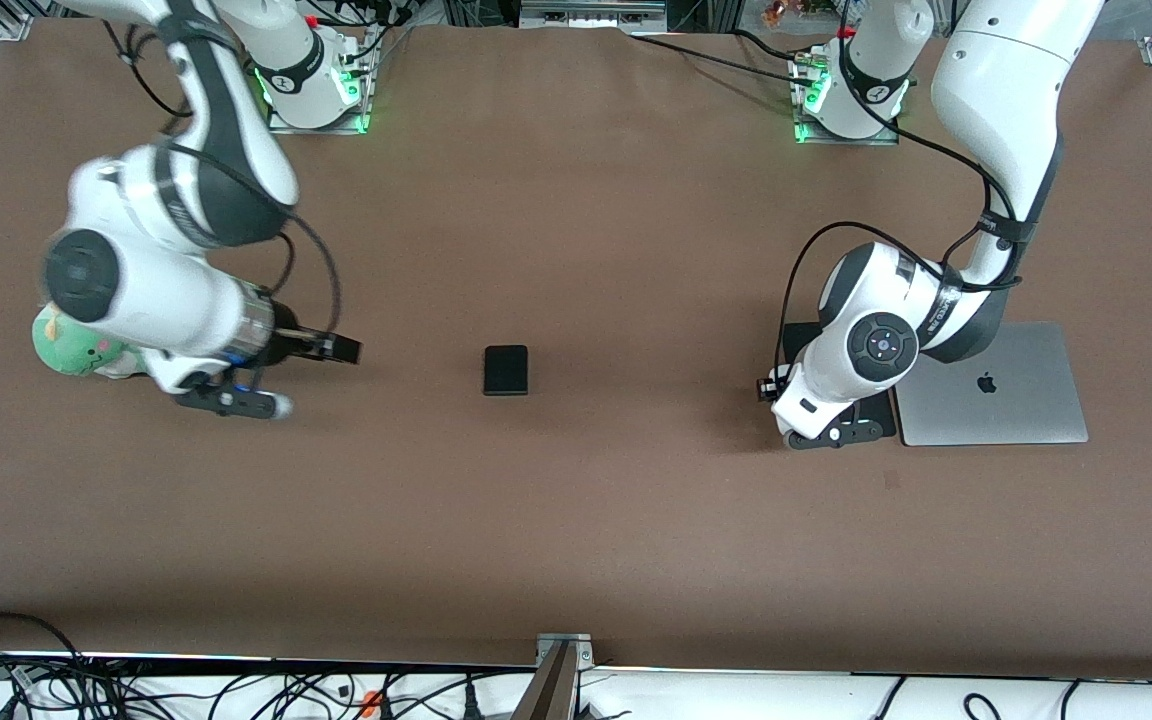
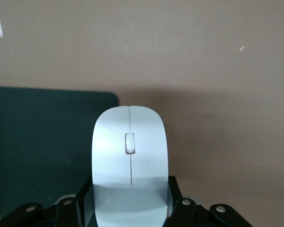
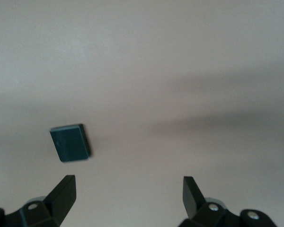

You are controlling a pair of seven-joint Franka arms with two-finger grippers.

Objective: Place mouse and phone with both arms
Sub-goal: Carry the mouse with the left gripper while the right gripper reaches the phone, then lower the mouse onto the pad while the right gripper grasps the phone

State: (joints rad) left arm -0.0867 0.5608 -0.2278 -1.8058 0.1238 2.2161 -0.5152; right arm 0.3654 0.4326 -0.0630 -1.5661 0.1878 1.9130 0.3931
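Note:
The white mouse (image 2: 130,156) sits between the black fingers (image 2: 176,198) of my left gripper (image 2: 130,208), which is shut on it. It is held over the edge of the black mouse pad (image 2: 42,146) at the left arm's end of the table. In the front view the left wrist hides the mouse. The small black phone (image 1: 505,370) lies flat on the brown table near its middle. My right gripper (image 1: 336,352) hangs open and holds nothing, between the phone and the right arm's end. In the right wrist view the phone (image 3: 70,142) lies clear of the gripper (image 3: 128,191).
A closed silver laptop (image 1: 996,385) lies beside the mouse pad (image 1: 798,338), toward the left arm's end. A green plush toy (image 1: 71,345) sits under the right arm's wrist. The brown table (image 1: 576,520) stretches toward the front camera.

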